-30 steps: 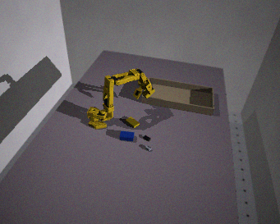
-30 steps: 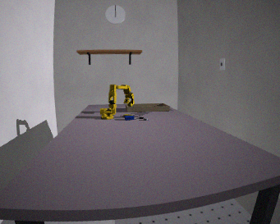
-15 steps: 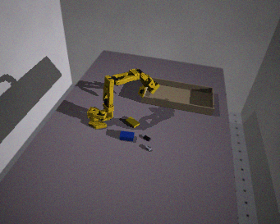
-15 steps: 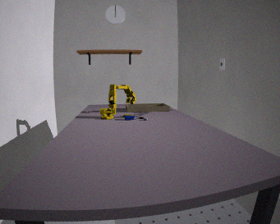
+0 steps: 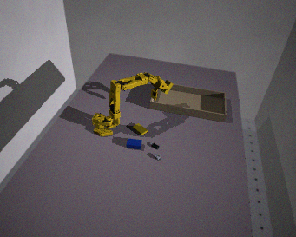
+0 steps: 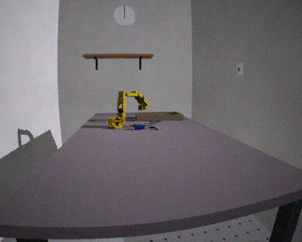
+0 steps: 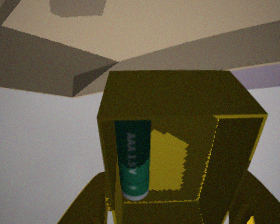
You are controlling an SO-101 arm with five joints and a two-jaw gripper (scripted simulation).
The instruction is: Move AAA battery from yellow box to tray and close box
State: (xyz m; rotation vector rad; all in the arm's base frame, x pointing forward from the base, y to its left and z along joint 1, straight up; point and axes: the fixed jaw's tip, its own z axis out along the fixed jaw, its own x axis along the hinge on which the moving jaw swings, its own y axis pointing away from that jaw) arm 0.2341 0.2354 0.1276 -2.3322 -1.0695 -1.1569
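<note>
The gripper's fingers are closing on the yellow box [image 5: 167, 84] [image 6: 144, 105] [image 7: 172, 95], one finger standing at either side of it, and the box is showing its open side to the wrist camera. Inside it, between the fingers' two sides and nearer one wall, the green AAA battery [image 7: 135, 160] is lying lengthwise against the box's inner face. Beyond the fingers, the wooden tray [image 5: 189, 111] [image 6: 159, 116] [image 7: 40, 60] is spreading out, its near end lying close to the held box. The yellow lid [image 5: 141, 128] is resting on the table [image 5: 120, 192] [image 6: 158, 174], well apart from the fingers and near the blue box [image 5: 134, 144] [image 6: 140, 127].
</note>
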